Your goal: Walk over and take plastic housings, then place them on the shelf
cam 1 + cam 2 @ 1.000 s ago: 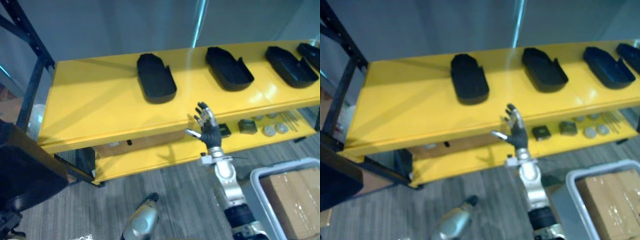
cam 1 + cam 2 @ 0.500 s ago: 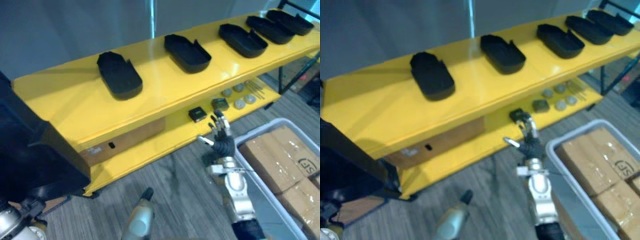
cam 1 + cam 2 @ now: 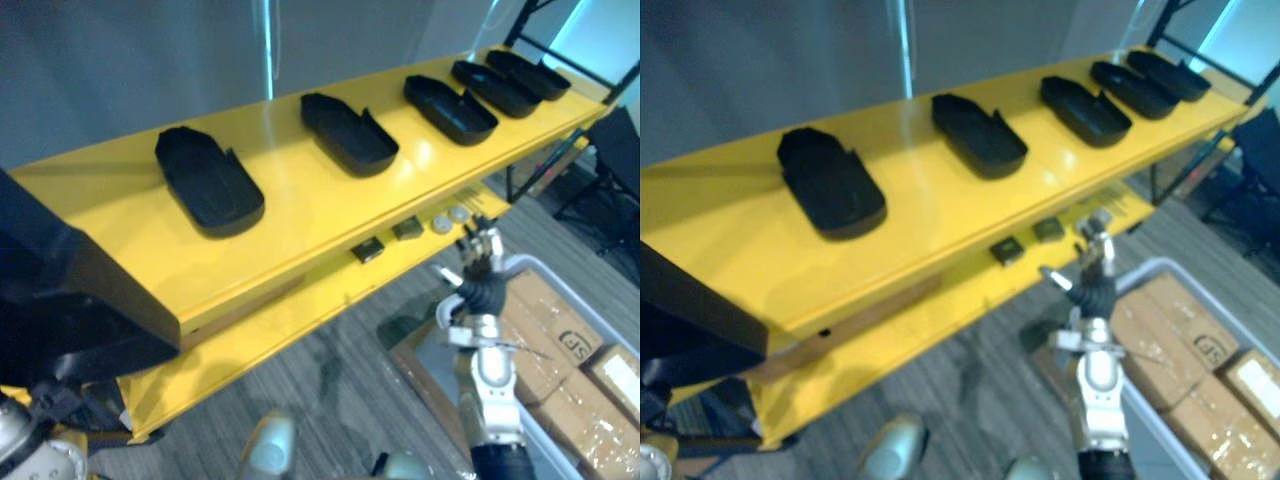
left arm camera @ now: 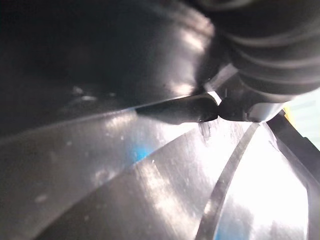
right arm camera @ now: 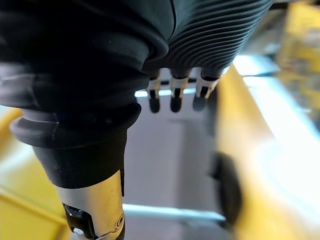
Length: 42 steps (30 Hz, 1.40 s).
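Fingers (image 5: 173, 102) slack and holding nothing, the robot's right hand (image 3: 481, 285) hangs raised in the aisle with no plastic housing in it. The left hand (image 4: 270, 55) is pressed close to a glossy dark surface, which looks like a black plastic housing held in it. A large dark shape (image 3: 60, 300) looms close on that side, likely that same housing.

Under the right hand runs grey wood-grain floor (image 3: 340, 390). Just beside the hand, on its outer side, stands a pale-rimmed bin (image 3: 523, 260) packed with taped cartons (image 3: 560, 340). Just past the fingertips is the yellow lower tier (image 3: 300, 320), carrying two small dark blocks (image 3: 368, 250) and a few round discs (image 3: 441, 225).

Above and beyond the right hand lies the yellow top shelf (image 3: 300, 200), where five black plastic housings (image 3: 208, 180) sit open side up in a spaced row running away from the hand. With those set down and the left hand holding another, this reads as the placing leg of the job. The next move likely calls for setting the held housing down on a bare stretch of the top shelf.

Behind the shelf is a plain grey wall (image 3: 150, 60). A black rack frame (image 3: 535, 15) and a dark chair (image 3: 615, 150) stand at the far end.
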Available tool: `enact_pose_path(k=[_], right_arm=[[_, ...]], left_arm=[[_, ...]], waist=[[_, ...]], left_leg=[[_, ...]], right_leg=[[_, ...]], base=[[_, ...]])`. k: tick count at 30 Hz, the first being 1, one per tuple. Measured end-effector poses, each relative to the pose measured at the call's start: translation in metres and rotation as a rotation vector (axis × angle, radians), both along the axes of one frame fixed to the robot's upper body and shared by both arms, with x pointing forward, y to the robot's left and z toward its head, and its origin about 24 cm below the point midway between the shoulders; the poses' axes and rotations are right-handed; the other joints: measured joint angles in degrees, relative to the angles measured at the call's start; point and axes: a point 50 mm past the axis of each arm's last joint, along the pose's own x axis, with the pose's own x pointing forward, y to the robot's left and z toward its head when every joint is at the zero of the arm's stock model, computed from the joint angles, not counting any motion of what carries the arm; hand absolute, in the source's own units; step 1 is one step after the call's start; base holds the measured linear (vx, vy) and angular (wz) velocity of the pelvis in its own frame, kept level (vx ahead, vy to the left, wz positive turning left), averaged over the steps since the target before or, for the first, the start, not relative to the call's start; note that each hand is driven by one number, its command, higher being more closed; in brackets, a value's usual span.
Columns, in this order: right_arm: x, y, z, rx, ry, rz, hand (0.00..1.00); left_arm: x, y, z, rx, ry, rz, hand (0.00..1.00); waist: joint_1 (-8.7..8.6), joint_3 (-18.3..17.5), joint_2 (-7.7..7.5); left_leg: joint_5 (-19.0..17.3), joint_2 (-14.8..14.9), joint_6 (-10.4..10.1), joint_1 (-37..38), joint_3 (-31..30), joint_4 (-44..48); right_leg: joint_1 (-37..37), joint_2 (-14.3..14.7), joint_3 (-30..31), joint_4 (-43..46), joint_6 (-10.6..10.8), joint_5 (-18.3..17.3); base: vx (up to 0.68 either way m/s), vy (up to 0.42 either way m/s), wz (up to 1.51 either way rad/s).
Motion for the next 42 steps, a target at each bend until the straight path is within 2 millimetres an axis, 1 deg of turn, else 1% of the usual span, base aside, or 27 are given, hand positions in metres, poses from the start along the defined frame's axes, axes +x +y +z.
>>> enact_pose_path(k=[1, 2, 3, 4, 5, 6, 7, 8, 10, 11, 12, 13, 14, 15, 16, 17, 19, 21, 23, 25, 27, 28, 30, 32, 36, 38, 42], right_arm=[[-0.001, -0.005, 0.005, -0.008, -0.019, -0.019, 0.00], [-0.006, -0.016, 0.015, -0.002, -0.060, -0.083, 0.00], [-0.009, -0.019, 0.017, 0.006, -0.075, -0.110, 0.00], [-0.013, -0.023, 0.022, 0.013, -0.095, -0.140, 0.00], [-0.017, -0.023, 0.031, 0.016, -0.138, -0.168, 0.00], [-0.020, -0.023, 0.037, 0.009, -0.169, -0.178, 0.00], [-0.025, -0.026, 0.043, -0.005, -0.204, -0.207, 0.00], [-0.027, -0.030, 0.044, -0.008, -0.207, -0.230, 0.00], [-0.031, -0.039, 0.041, -0.003, -0.194, -0.283, 0.00], [-0.034, -0.044, 0.039, -0.007, -0.183, -0.320, 0.00], [-0.035, -0.047, 0.038, -0.010, -0.177, -0.338, 0.00], [-0.039, -0.054, 0.034, -0.014, -0.163, -0.380, 0.00], [-0.042, -0.059, 0.034, -0.035, -0.159, -0.413, 0.00], [-0.042, -0.061, 0.035, -0.043, -0.164, -0.425, 0.00], [-0.047, -0.063, 0.032, -0.035, -0.156, -0.444, 0.00], [-0.051, -0.070, 0.031, -0.041, -0.155, -0.475, 0.00], [-0.059, -0.078, 0.027, -0.020, -0.147, -0.513, 0.00], [-0.073, -0.085, 0.014, 0.015, -0.100, -0.567, 0.00], [-0.082, -0.086, 0.004, 0.038, -0.058, -0.600, 0.00], [-0.087, -0.083, -0.004, 0.052, -0.025, -0.604, 0.00], [-0.089, -0.083, -0.007, 0.039, -0.003, -0.607, 0.00], [-0.091, -0.083, -0.009, 0.035, 0.005, -0.610, 0.00], [-0.092, -0.086, -0.015, 0.005, 0.062, -0.635, 0.00], [-0.092, -0.092, -0.022, -0.017, 0.115, -0.665, 0.00], [-0.102, -0.109, -0.041, -0.054, 0.221, -0.738, 0.00], [-0.109, -0.120, -0.055, -0.059, 0.299, -0.790, 0.00], [-0.117, -0.127, -0.063, -0.067, 0.345, -0.824, 0.00]], left_arm=[[0.003, 0.001, -0.001, -0.012, 0.002, 0.001, 1.00], [0.007, 0.002, -0.003, -0.046, 0.008, 0.002, 1.00], [0.008, 0.002, -0.004, -0.056, 0.009, -0.002, 1.00], [0.009, 0.000, -0.005, -0.067, 0.009, -0.007, 1.00], [0.007, -0.002, -0.006, -0.084, 0.014, -0.015, 1.00], [0.006, -0.002, -0.008, -0.104, 0.014, -0.019, 1.00], [0.005, -0.007, -0.017, -0.156, 0.034, -0.027, 1.00], [0.003, -0.013, -0.024, -0.197, 0.052, -0.037, 1.00], [0.006, -0.019, -0.030, -0.234, 0.067, -0.061, 1.00], [0.008, -0.021, -0.030, -0.233, 0.068, -0.073, 1.00], [0.008, -0.022, -0.028, -0.229, 0.064, -0.079, 1.00], [0.010, -0.024, -0.025, -0.218, 0.055, -0.085, 1.00], [0.011, -0.025, -0.023, -0.212, 0.046, -0.065, 1.00], [0.013, -0.024, -0.022, -0.221, 0.039, -0.057, 1.00], [0.015, -0.019, -0.024, -0.233, 0.059, -0.029, 1.00], [0.017, -0.015, -0.031, -0.265, 0.090, 0.003, 1.00], [0.019, -0.011, -0.038, -0.273, 0.162, 0.047, 1.00], [0.014, -0.005, -0.041, -0.241, 0.236, 0.118, 1.00], [0.008, 0.006, -0.039, -0.179, 0.299, 0.210, 1.00], [0.001, 0.030, -0.033, -0.097, 0.373, 0.327, 1.00], [-0.002, 0.064, -0.033, -0.052, 0.491, 0.420, 1.00], [-0.002, 0.072, -0.034, -0.043, 0.523, 0.436, 1.00], [0.003, 0.105, -0.036, -0.027, 0.645, 0.485, 1.00], [0.009, 0.129, -0.038, -0.046, 0.731, 0.511, 1.00], [0.019, 0.154, -0.035, -0.084, 0.801, 0.508, 1.00], [0.033, 0.166, -0.036, -0.084, 0.925, 0.480, 1.00], [0.055, 0.170, -0.038, -0.071, 1.069, 0.391, 1.00]], waist=[[-0.45, -0.03, 0.44], [-1.64, -0.04, 0.82], [-1.89, -0.16, 0.61], [-1.72, -0.60, -0.15], [-1.27, -1.78, -2.13], [-1.33, -1.89, -2.28], [-1.68, -2.87, -1.07], [-1.58, -3.88, 0.28], [-2.11, -4.98, 2.24], [-3.22, -5.54, 3.49], [-3.73, -5.71, 3.76], [-4.15, -5.66, 3.91], [-4.74, -5.24, 4.84], [-4.94, -4.53, 5.23], [-5.00, -4.90, 3.19], [-6.12, -4.50, 3.65], [-6.51, -4.26, 4.20], [-6.64, -4.25, 4.54], [-6.99, -4.17, 4.47], [-7.17, -4.16, 4.45], [-7.04, -4.30, 4.78], [-7.04, -4.31, 4.80], [-6.98, -4.35, 4.77], [-6.83, -4.35, 4.77], [-7.19, -4.43, 4.70], [-7.57, -5.40, 5.11], [-8.72, -5.84, 5.29]], left_leg=[[-0.39, 0.03, -0.43, 0.07, -1.12, 0.10], [-1.63, -0.31, -1.44, 0.24, -4.57, 0.83], [-2.19, -0.56, -1.95, 0.49, -6.10, 0.97], [-2.85, -0.96, -2.30, 1.13, -7.50, 0.78], [-3.76, -0.93, -3.14, 1.35, -7.41, 0.19], [-4.30, -0.44, -3.70, 1.28, -7.46, 0.39], [-4.50, 3.06, -4.03, 1.14, -6.16, -0.01], [-2.56, 6.31, -4.63, 0.66, -3.11, -0.78], [1.82, 8.95, -4.47, -0.43, 4.06, -4.35], [4.11, 10.17, -4.17, 0.21, 8.50, -7.42], [5.34, 10.50, -4.24, 0.89, 10.22, -8.96], [8.23, 10.57, -5.27, 2.83, 12.51, -12.51], [9.86, 11.55, -6.12, 4.59, 12.86, -14.91], [10.03, 12.17, -6.43, 5.33, 12.89, -15.63], [10.86, 10.54, -7.50, 6.27, 13.66, -17.45], [10.35, 11.13, -8.35, 6.31, 13.76, -18.14], [10.96, 11.26, -8.78, 6.59, 14.78, -19.47], [11.17, 10.78, -9.12, 8.41, 16.00, -21.81], [11.15, 10.05, -9.10, 9.18, 16.21, -22.12], [11.12, 9.46, -9.04, 9.78, 17.08, -22.77], [10.79, 9.06, -8.46, 10.13, 18.39, -22.76], [10.72, 9.00, -8.35, 10.15, 18.58, -22.72], [10.60, 8.94, -8.14, 10.15, 19.67, -22.62], [10.57, 8.87, -8.08, 10.31, 21.17, -22.60], [10.26, 8.56, -7.59, 11.06, 23.02, -22.56], [9.99, 8.33, -7.22, 11.07, 24.13, -22.59], [9.92, 8.20, -7.10, 11.39, 25.00, -22.49]], right_leg=[[-0.75, 0.77, 2.41, -2.02, 0.91, 0.70], [-1.58, 1.71, 5.80, -4.51, 1.95, 2.78], [-1.50, 1.70, 6.29, -4.50, 2.30, 3.07], [-1.36, 1.18, 6.49, -4.07, 2.53, 3.20], [-0.94, 0.11, 4.58, -4.00, 2.27, 3.07], [-0.60, 0.09, 3.92, -3.38, 3.18, 5.45], [0.11, 0.81, 0.09, -0.86, 2.13, 4.60], [0.34, 1.48, -2.54, -0.02, 0.76, 3.74], [1.80, 1.42, -7.26, -0.79, 0.27, 3.54], [3.63, 1.16, -10.00, -1.94, 0.25, 3.54], [4.15, 0.84, -10.97, -1.74, 0.25, 3.54], [4.39, 0.10, -11.96, 0.63, 0.25, 3.56], [1.07, -0.80, -11.37, 8.16, -1.16, 4.55], [-0.85, -0.85, -10.45, 11.36, -1.75, 3.47], [0.57, -1.68, -10.18, -0.94, -1.04, 5.04], [1.52, -1.38, -10.52, -1.88, -0.31, 3.81], [1.41, -1.21, -10.59, -2.16, -0.42, 3.90], [1.86, -1.55, -10.26, -2.77, -0.03, 4.12], [3.13, -1.90, -10.14, -4.16, 0.84, 4.65], [4.00, -2.12, -9.81, -6.25, 1.57, 5.74], [4.99, -2.09, -9.05, -9.18, 2.09, 7.42], [5.27, -2.06, -8.95, -9.93, 2.23, 7.83], [5.67, -1.73, -7.84, -12.45, 2.44, 9.68], [5.69, -1.57, -6.84, -14.17, 2.50, 11.06], [5.97, -1.52, -4.87, -15.83, 2.88, 12.28], [5.99, -1.55, -3.94, -16.84, 3.24, 12.94], [5.90, -1.56, -2.94, -17.12, 3.32, 13.30]], base=[[0.22, -0.119, 1.10], [0.19, -0.169, 1.14], [0.26, -0.290, 1.27], [0.31, -0.421, 1.01], [0.34, -0.475, 0.97], [0.31, -0.534, 1.18], [0.28, -0.488, 1.12], [0.26, -0.445, 1.14], [0.25, -0.336, 1.20], [0.23, -0.274, 1.25], [0.22, -0.184, 1.07], [0.17, -0.156, 0.74], [0.14, -0.132, 0.52], [0.08, -0.108, 0.26], [0.07, -0.105, 0.18], [0.08, -0.102, 0.19], [0.08, -0.045, 0.02], [0.07, 0.037, -0.13], [0.06, 0.074, -0.01], [0.04, 0.097, -0.09], [0.01, 0.098, -0.19], [0.01, 0.083, -0.11], [-0.01, 0.078, -0.20], [-0.03, 0.067, -0.27], [-0.02, 0.053, -0.27], [-0.03, 0.035, -0.20], [0.00, 0.021, -0.11]])
